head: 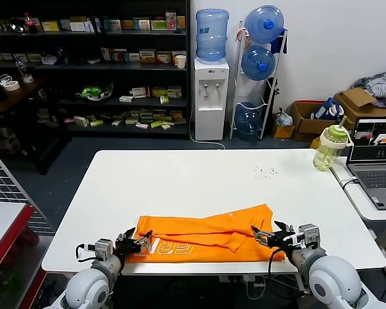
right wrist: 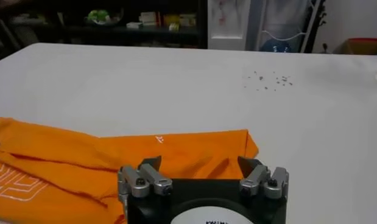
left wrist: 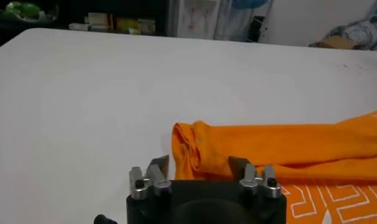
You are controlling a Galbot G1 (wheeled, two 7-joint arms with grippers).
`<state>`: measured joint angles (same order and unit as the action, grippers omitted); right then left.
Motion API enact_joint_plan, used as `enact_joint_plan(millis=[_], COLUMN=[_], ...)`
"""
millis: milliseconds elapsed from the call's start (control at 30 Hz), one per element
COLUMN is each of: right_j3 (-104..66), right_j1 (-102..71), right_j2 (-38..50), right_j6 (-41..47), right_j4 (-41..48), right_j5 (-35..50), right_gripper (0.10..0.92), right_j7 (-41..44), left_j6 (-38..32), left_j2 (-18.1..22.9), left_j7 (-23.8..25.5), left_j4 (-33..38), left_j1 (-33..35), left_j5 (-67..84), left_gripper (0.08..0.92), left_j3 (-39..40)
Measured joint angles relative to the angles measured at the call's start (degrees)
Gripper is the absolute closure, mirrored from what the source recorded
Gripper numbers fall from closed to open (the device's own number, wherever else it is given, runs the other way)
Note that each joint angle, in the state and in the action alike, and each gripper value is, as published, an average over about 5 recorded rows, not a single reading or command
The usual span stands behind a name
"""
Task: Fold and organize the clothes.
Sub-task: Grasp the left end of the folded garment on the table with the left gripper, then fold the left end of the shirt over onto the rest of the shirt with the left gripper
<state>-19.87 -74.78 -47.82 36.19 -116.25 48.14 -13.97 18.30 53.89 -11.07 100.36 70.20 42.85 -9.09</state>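
Both claws sitting low at T-shirt's (head: 209, 233) two ends, near tabletop's (head: 199, 180) front edge. Left claw (head: 136, 241) spreading wide, gripping nothing, at shirt's folded end beside white lettering (head: 174, 248). Right claw (head: 275, 235) gaping wide, empty, over opposite end. Orange shirt lying as long band, long axis running claw to claw. Each arm equally near its own end; next fold likely turning on that.

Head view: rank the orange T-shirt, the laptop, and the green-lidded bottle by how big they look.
1. Orange T-shirt, widest by far.
2. Laptop, partly cut off at the picture's edge, so its full extent is unsure.
3. Green-lidded bottle, smallest.
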Motion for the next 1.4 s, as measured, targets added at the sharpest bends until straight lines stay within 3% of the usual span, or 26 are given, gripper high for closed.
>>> enact_joint_plan(millis=[567,933,1400], right_j3=[0.18,1.83,2.16], right_j1=[0.02,1.82,2.39], right_j2=[-0.85,-1.81,-2.86], right_j6=[-0.4,-1.11,-2.03], right_j4=[0.1,0.79,0.9], right_j5=[-0.39,-0.78,-1.79], right_gripper=[0.203,0.203,0.203], right_j7=[0.0,0.01,0.22], left_j6=[0.99,2.82,2.57], left_j2=[0.26,-2.64,-15.73], left_j7=[-2.11,-4.37,-0.96], left_j4=[1.51,5.85,1.0], left_j1=[1.07,1.31,3.53], left_j5=[2.5,4.75,7.9], left_gripper=[0.858,0.879,0.879], left_j3=[0.04,-2.38,-13.51])
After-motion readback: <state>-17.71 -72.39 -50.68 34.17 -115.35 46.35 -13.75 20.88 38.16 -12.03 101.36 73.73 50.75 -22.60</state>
